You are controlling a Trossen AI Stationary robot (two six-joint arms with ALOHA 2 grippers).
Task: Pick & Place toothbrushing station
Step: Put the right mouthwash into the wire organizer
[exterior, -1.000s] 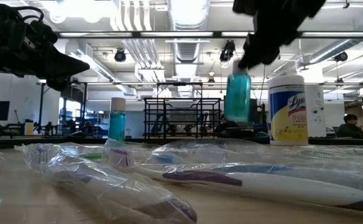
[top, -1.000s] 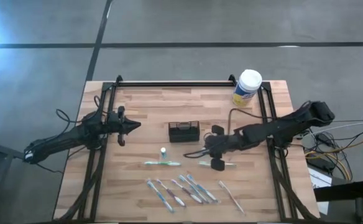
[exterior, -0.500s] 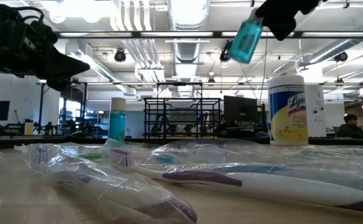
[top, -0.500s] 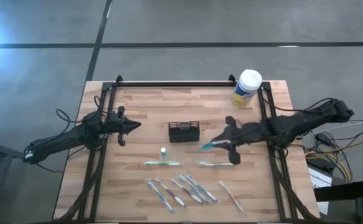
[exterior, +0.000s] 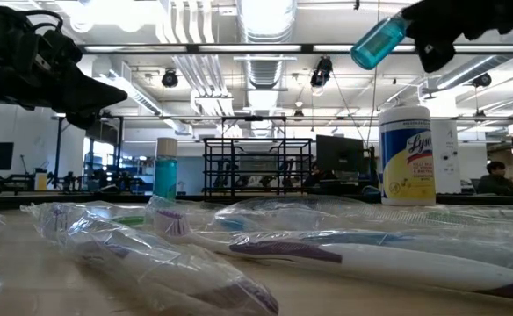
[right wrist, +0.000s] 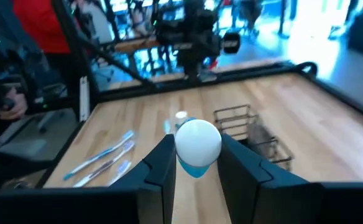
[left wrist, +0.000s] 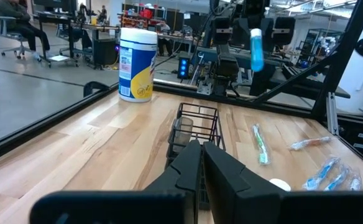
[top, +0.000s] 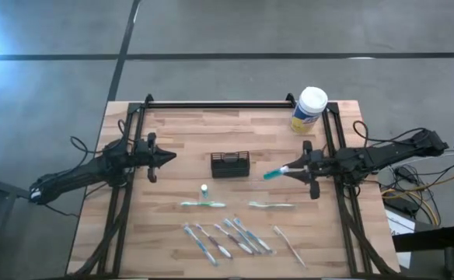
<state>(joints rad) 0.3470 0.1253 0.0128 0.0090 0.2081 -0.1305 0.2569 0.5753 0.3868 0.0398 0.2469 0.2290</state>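
**Right gripper holds a teal tube in the air, right of the basket**

Nearest the front edge of the wooden surface lie 5 or so wrapped toothbrushes in a loose row, flat, each in clear plastic. Just behind them 2 green-white toothbrushes lie flat and end to end with a gap between them, the second brush to the right. A small white-capped item stands upright just behind the left brush.

The right arm reaches in high from the right edge, stretched nearly level. Its right gripper is clamped on a teal, white-capped tube, carried clear of the surface and pointing toward the middle. In the low view the tube is tilted, high above everything else. The right wrist view shows the white cap pinched between the 2 dark fingers.

The black wire-mesh basket stands upright at the middle of the surface, to the left of the held tube and apart from it. From the left wrist view the basket looks to hold nothing I can make out.

The left arm waits at the left side, its left gripper pointing at the basket, fingers drawn close together on nothing.

Farthest back, a white-lidded, yellow-labelled canister stands upright near the rear right corner.
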